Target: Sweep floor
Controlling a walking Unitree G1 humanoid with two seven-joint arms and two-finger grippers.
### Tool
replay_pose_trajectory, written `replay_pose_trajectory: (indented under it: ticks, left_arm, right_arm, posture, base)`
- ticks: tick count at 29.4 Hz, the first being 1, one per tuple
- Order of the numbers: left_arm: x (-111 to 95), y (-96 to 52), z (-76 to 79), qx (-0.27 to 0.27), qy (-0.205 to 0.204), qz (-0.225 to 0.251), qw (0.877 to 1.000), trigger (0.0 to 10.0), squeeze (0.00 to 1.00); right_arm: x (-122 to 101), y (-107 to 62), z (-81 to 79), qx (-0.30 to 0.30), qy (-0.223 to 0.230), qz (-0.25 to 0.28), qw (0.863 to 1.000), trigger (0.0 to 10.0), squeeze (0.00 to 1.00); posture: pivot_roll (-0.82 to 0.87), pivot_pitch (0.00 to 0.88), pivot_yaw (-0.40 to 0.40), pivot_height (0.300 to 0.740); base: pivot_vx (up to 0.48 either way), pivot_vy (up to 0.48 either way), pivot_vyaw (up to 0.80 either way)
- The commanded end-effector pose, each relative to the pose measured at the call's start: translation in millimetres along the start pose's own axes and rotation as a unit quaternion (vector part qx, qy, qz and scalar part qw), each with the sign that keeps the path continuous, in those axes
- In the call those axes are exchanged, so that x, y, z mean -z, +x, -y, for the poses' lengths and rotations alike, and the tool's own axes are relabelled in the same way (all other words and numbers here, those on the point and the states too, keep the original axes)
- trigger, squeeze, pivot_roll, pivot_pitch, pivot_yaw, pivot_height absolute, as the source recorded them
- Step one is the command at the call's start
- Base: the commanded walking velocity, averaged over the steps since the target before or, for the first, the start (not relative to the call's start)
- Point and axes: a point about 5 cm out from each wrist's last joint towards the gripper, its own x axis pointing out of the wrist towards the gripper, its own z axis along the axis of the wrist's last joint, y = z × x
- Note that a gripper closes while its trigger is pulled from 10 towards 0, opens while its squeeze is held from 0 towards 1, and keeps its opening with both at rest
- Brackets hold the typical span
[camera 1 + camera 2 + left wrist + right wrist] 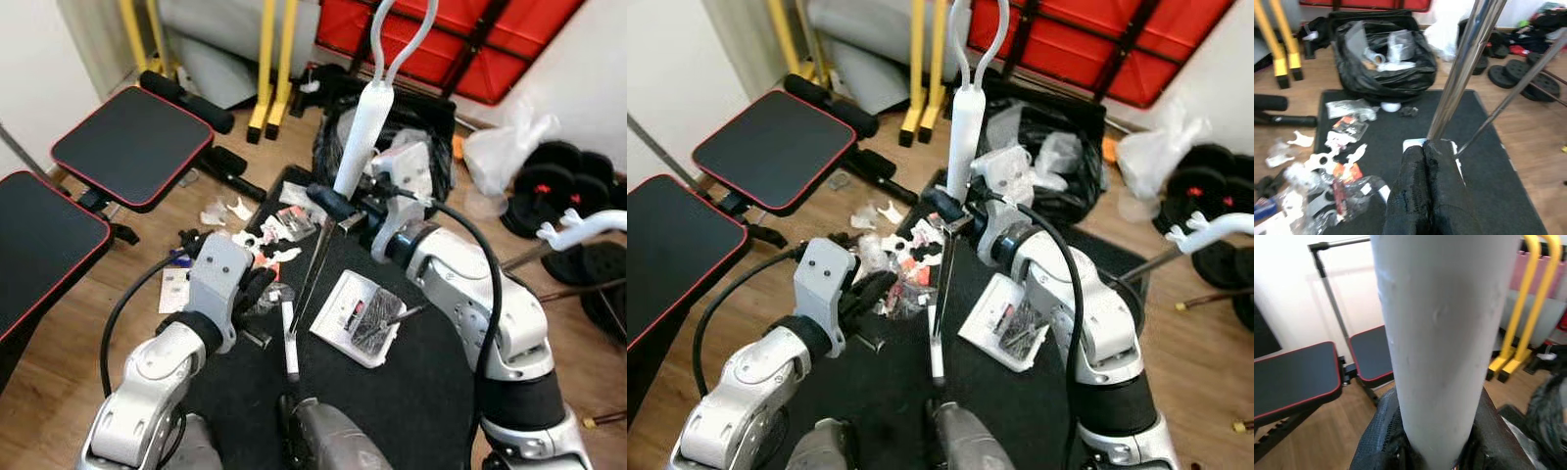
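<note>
No writing on the scraps is legible. A black rubber floor mat lies on wood flooring, black red-edged gym benches beside it. Paper and plastic litter sits on the mat's far end, near a white dustpan. The right gripper clamps the white broom handle; the left gripper, fingers together, is empty.

The right claw clamps a white-handled broom whose metal shaft slants down over a black mat. A white dustpan lies on the mat beside it. Scattered wrappers lie ahead of the left claw.
</note>
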Motion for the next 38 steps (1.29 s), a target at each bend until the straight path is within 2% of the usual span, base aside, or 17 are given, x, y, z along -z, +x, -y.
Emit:
replay_pose_trajectory:
  ticks: [1, 12, 29, 32, 38]
  left_arm:
    - [6.1, -0.3, 0.1, -0.005, -0.008, -0.01, 1.0, 10.0, 0.0]
    - [4.1, 4.0, -4.7, -0.029, -0.021, 0.002, 0.999, 10.0, 0.0]
    - [7.0, 5.7, -6.5, -0.026, -0.058, 0.019, 0.998, 10.0, 0.0]
    - [6.9, 6.7, -6.9, -0.026, -0.06, 0.022, 0.998, 10.0, 0.0]
    - [6.5, 8.1, -7.3, -0.027, -0.061, 0.024, 0.997, 10.0, 0.0]
  right_arm:
    - [-5.4, -0.7, 0.3, 0.002, -0.006, 0.023, 1.0, 10.0, 0.0]
    - [-14.7, 3.1, -0.4, -0.004, -0.004, 0.062, 0.998, 10.0, 0.0]
    - [-13.3, 3.5, -5.3, -0.022, -0.021, 0.085, 0.996, 10.0, 0.0]
    - [-13.3, 3.7, -4.4, -0.022, -0.051, 0.084, 0.995, 10.0, 0.0]
    - [-11.7, 4.6, -5.9, -0.026, -0.062, 0.082, 0.994, 10.0, 0.0]
  posture:
    - [-0.14, 0.223, -0.172, 0.74]
    - [-0.14, 0.219, -0.185, 0.74]
    - [-0.15, 0.185, -0.184, 0.74]
    - [-0.15, 0.185, -0.186, 0.74]
    - [-0.15, 0.184, -0.184, 0.74]
  base:
    - [0.0, 0.0, -0.8]
    - [0.0, 0.0, -0.8]
    - [0.0, 0.0, -0.8]
    - [0.0, 0.0, -0.69]
    - [0.0, 0.0, -0.16]
